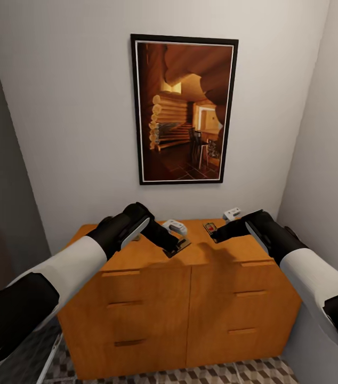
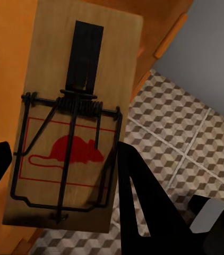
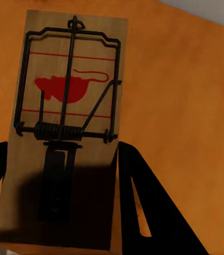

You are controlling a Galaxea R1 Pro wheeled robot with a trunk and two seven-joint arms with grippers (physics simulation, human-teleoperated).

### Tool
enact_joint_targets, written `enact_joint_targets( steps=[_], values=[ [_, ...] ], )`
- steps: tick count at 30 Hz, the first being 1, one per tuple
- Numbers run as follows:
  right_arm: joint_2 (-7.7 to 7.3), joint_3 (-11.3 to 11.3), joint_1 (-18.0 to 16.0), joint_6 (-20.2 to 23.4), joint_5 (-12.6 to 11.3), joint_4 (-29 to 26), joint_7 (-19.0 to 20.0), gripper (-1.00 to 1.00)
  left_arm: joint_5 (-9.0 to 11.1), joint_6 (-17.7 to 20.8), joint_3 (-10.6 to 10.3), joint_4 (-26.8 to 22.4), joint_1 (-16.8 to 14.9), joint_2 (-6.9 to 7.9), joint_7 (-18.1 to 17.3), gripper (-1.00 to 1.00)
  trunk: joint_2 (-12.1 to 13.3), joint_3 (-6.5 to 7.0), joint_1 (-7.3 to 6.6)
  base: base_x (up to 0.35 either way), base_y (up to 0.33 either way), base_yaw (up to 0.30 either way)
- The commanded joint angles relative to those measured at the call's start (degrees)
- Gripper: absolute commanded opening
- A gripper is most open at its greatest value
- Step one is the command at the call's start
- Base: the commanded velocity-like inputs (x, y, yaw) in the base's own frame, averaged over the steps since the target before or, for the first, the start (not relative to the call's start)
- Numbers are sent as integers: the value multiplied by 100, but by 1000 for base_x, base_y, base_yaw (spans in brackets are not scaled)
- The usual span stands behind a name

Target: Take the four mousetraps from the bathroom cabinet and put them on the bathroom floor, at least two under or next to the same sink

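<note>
Head view: both arms reach over the cabinet (image 1: 190, 298) under a framed picture (image 1: 184, 109). The left gripper (image 1: 175, 246) grasps a mousetrap (image 1: 178, 247) at the top's near edge; the right gripper (image 1: 214, 232) grasps another trap (image 1: 210, 229) farther back.

Left wrist view: the mousetrap (image 2: 72, 122) sits between the fingers (image 2: 138, 196), overhanging the patterned floor (image 2: 191, 138).

Right wrist view: the trap (image 3: 64, 127) sits clamped between the fingers (image 3: 138, 196) above the cabinet top (image 3: 186, 106).

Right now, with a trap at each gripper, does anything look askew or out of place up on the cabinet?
One thing: the left gripper's mousetrap juts past the cabinet's front edge, with floor tiles visible beneath part of it. The right gripper's mousetrap sits fully over the cabinet top. Nothing looks spilled or broken.
</note>
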Motion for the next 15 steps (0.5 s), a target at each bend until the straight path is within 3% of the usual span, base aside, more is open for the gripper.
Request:
enact_joint_targets(
  steps=[1,11,15],
  values=[
    [-8,26,-4,38,-48,-10,-9,-100,-17,14,-7,4,-8,0,-28,-100,-4,-7,0,0,0,57],
    [-13,26,3,30,-62,-6,-10,-100,-17,13,-1,31,-3,17,-25,-100,-4,-7,0,-4,0,9],
    [-23,26,1,32,-62,-6,-9,-100,-17,13,-1,33,-2,17,-15,-100,-4,-7,0,-155,0,0]
  ],
)
